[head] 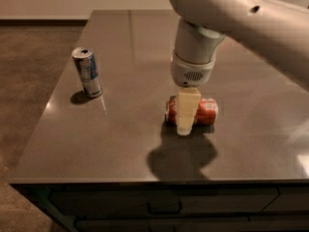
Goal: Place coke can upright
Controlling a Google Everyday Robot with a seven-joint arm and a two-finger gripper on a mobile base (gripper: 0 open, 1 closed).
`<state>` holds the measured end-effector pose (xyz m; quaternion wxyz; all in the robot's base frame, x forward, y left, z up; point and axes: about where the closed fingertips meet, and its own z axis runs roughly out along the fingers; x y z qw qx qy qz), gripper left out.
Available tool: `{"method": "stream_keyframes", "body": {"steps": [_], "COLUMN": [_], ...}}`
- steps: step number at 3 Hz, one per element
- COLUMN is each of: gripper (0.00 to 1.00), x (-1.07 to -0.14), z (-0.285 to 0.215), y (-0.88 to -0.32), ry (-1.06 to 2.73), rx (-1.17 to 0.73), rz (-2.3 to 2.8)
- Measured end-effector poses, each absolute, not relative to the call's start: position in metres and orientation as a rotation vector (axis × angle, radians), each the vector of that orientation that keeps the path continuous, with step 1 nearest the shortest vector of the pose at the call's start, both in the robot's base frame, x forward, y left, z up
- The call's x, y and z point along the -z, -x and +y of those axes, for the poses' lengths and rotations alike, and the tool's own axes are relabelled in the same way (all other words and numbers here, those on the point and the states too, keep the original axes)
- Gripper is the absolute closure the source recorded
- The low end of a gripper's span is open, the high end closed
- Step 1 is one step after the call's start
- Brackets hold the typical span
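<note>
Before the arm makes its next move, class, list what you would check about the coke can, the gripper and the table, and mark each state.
1. The coke can upright: not ok, lying on its side on the table.
2. The gripper at the can: ok, down over its middle.
3. Can held firmly: cannot tell.
4. The blue can out of the way: ok, upright, well apart.
5. Bare table beside the coke can to stand it on: ok.

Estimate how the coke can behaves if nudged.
On its side, the coke can would likely roll if nudged. The glossy table probably lets it slide. The gripper sits off-centre over it, so a lift might tilt it.
</note>
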<state>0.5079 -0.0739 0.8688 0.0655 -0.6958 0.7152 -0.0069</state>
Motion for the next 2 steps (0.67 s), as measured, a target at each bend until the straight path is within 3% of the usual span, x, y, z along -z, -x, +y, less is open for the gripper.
{"method": "stream_keyframes", "body": {"steps": [1, 2], "gripper": [0.00, 0.18], "x": [-0.8541, -0.8464], "z": [-0.0680, -0.0672], "y": [-0.5156, -0.5160], "ry": [2.115, 2.119], "rx": [0.008, 0.002], "rz": [2.167, 2.178]}}
